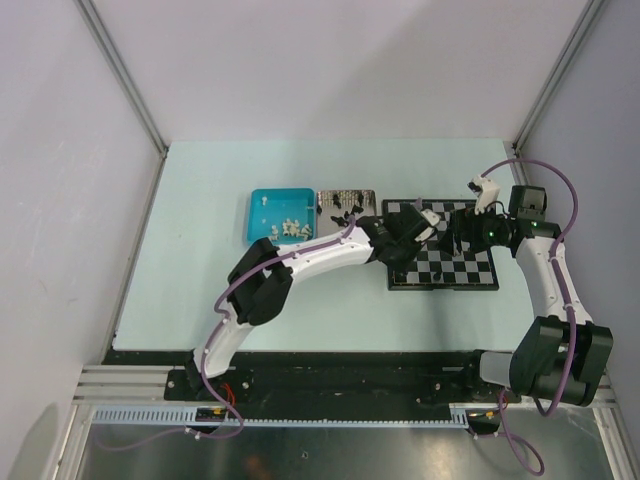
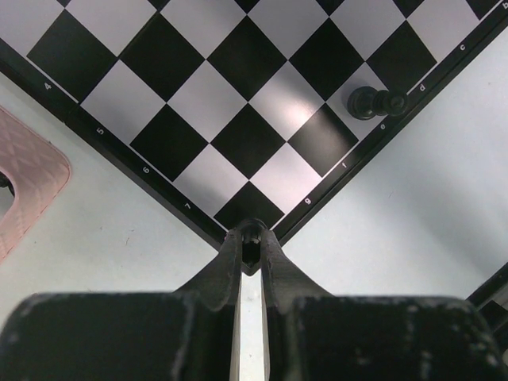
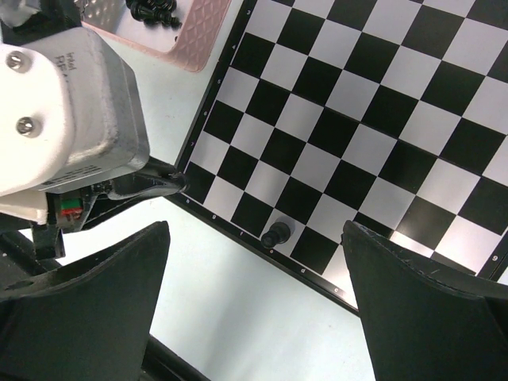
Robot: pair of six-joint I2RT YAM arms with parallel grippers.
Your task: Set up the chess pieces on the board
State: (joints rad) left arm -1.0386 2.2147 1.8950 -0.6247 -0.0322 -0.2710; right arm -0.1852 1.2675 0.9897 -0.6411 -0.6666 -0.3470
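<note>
board point(image 1: 470, 270): flat on the table point(image 1: 200, 260), right of centre; black and pale grey chequers inside a thin black border printed with letters and numerals
standing piece point(image 2: 365, 101): one black figure, upright on a pale square of the edge row, fourth square from the corner over which the left gripper hangs
held piece point(image 2: 251, 232): small dark rounded form pinched between the left fingertips; only its top shows, so its kind cannot be told
left gripper point(image 2: 252, 236): jaws narrow, closed on the held piece, poised above a corner of the board, the arm reaching in from the left
right gripper point(image 3: 254, 317): jaws spread wide with nothing between them, above the middle of the board; in the wrist view the standing piece shows between its two fingers
black pieces point(image 3: 155, 9): clustered in the pink tray point(image 3: 202, 44), which lies near the board's left edge with a strip of table between them
white pieces point(image 1: 293, 228): loosely scattered in the blue tray point(image 1: 256, 215), which sits just beside the pink tray on its left
table: pale blue-green surface carrying board and both trays
</note>
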